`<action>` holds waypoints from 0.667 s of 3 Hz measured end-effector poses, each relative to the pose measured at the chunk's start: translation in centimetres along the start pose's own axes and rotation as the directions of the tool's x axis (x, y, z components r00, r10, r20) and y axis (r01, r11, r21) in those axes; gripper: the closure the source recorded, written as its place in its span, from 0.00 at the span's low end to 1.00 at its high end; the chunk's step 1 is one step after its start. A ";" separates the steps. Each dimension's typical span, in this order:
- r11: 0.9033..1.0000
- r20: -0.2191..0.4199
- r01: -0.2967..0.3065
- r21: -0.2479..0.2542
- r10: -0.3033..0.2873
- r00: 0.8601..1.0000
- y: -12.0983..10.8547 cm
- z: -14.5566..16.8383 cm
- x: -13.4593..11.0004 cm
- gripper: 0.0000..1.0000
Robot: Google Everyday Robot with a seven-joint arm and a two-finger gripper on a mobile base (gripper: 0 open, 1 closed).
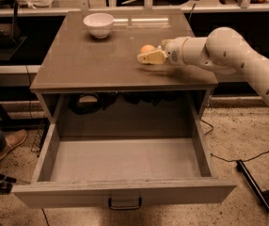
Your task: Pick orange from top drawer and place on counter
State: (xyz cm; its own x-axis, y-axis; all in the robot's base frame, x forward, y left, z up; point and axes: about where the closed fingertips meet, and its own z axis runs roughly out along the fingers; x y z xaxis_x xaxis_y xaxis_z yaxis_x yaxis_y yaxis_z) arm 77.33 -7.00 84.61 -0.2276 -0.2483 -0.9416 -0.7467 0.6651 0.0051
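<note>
The counter (92, 65) gives open passage across its left and front stretches, where only the bowl (98, 24) stands, at the back left. The gripper (148, 57) sits low over the right half with the orange (147, 48) just behind it, and the arm (228, 51) bars the right edge. The drawer (125, 160) stands pulled out (floor bare), reachable from above; the counter's overhang covers its rear.
</note>
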 end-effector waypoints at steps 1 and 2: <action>1.000 0.001 -0.001 -0.001 0.001 1.000 0.0 0.0 0.0 0.00; 1.000 0.011 0.002 0.023 -0.002 1.000 -0.9 -2.1 0.1 0.00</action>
State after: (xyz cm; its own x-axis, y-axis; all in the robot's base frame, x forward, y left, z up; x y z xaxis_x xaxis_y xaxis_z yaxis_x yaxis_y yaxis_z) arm 76.71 -9.11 85.17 -0.2193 -0.2419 -0.9452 -0.7328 0.6804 -0.0041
